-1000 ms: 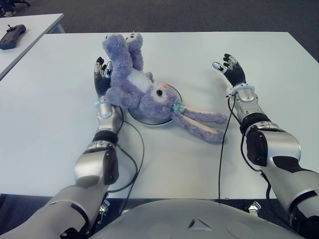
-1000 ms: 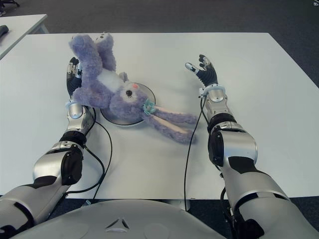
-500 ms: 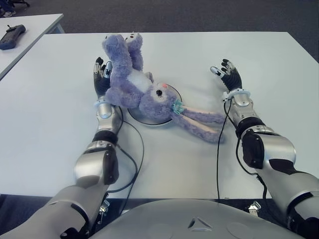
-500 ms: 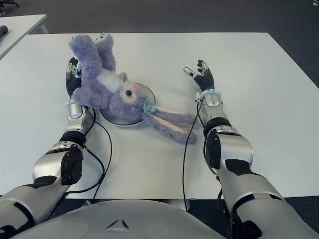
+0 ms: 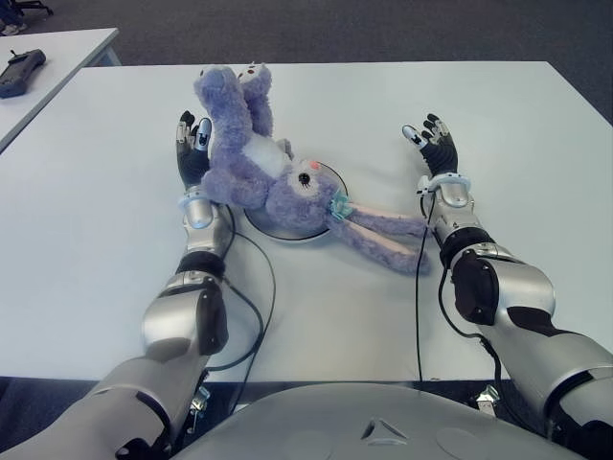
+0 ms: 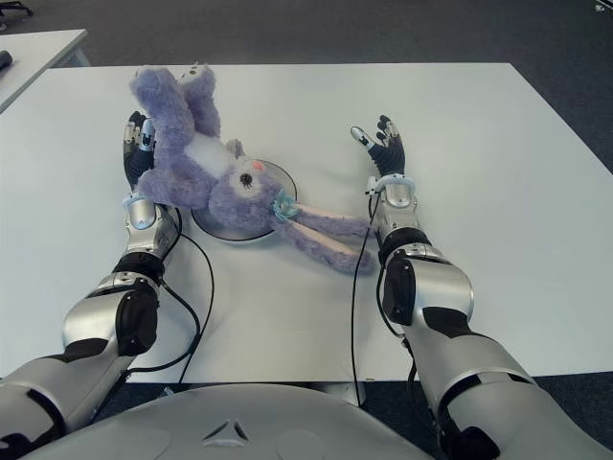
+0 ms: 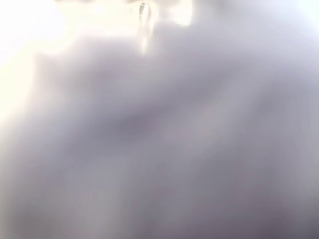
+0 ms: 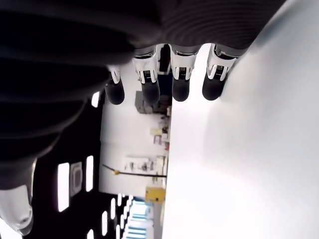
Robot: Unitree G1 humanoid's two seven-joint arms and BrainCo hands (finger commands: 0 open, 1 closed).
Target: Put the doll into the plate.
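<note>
A purple plush bunny doll (image 5: 251, 163) lies across a round silver plate (image 5: 280, 233) on the white table (image 5: 86, 249). Its head is over the plate, its legs point to the far side, and its long ears (image 5: 383, 237) trail right onto the table. My left hand (image 5: 190, 151) stands against the doll's left flank, fingers straight and open. Purple fur (image 7: 159, 149) fills the left wrist view. My right hand (image 5: 433, 146) hovers open just right of the ears; its fingers (image 8: 149, 84) are extended and hold nothing.
A second white table at the far left carries a dark handheld device (image 5: 21, 72). Black cables (image 5: 419, 287) run along both forearms over the table. Dark floor lies beyond the far edge.
My right hand has moved left and nearer to me, closing on the doll's ears. The doll and my left hand have stayed almost where they were.
</note>
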